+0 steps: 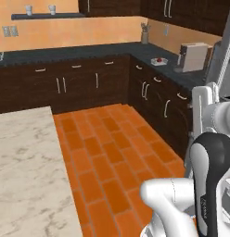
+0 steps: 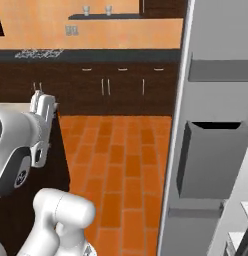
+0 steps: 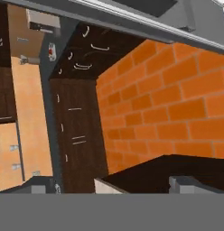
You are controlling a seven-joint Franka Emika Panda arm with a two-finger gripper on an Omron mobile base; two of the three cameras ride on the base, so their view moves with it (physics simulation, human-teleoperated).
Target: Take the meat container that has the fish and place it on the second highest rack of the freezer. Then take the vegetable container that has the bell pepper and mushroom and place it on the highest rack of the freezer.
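Grey freezer [image 2: 216, 100] door open beside arm, marble island [image 1: 24, 171] left, tool state unclear.

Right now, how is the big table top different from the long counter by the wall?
The table top is pale, marbled and bare, while the counter is dark, nearly black, and carries things such as a small tray with something red in it. The table top sits close, at the left of the left base view; the counter runs far off along the orange wall and turns a corner. Both are flat and level.

Marble island top [image 1: 24, 166]; matt orange brick floor [image 1: 107, 152].
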